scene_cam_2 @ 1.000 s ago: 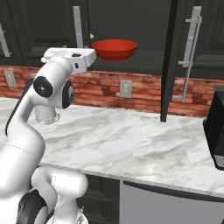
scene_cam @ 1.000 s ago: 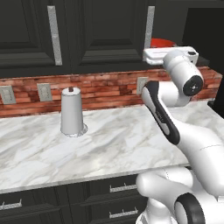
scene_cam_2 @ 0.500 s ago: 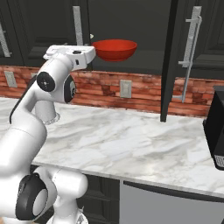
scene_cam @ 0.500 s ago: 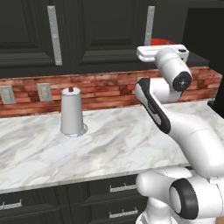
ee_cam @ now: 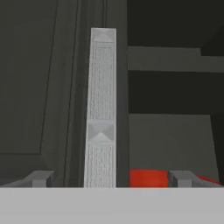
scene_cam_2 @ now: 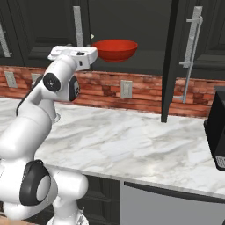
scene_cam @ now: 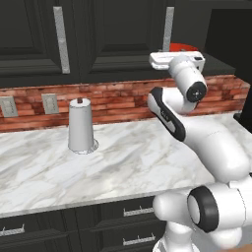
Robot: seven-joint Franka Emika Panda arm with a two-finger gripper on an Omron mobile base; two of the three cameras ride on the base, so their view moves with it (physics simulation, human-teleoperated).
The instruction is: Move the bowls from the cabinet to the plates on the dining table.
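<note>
- Along the left of the left base view, black wall cabinet [scene_cam: 44,39] doors stand closed, each with a long vertical silver bar handle [scene_cam: 61,39]
- Below the cabinet runs a red brick wall [scene_cam: 113,101] carrying two pale outlets [scene_cam: 49,103]
- Marble counter [scene_cam: 118,162]: white-grey veined top over black drawers [scene_cam: 133,216] with short horizontal handles
- Paper towel roll [scene_cam: 80,126]: upright on the counter, left of the arm, close to the brick wall
- Gripper [ee_cam: 111,177]: raised to the level of the cabinet shelf, fingers spread wide apart, nothing between them; hand view looks along a silver handle at the edge of a closed door
- Red bowl [scene_cam_2: 114,49]: upright on the lower shelf of the open cabinet section, just beside the gripper and apart from it; in the hand view its rim shows between the fingertips, toward the right one
- Open cabinet door [scene_cam_2: 170,57]: swung outward, seen edge-on right of the bowl, lower edge hanging above the counter
- Further outlet [scene_cam_2: 126,89]: on the brick below the bowl
- Closed cabinet door right of the open section, fitted with a silver handle [scene_cam_2: 192,52]
- Black appliance [scene_cam_2: 216,129]: on the counter at the far right edge of the right base view
</note>
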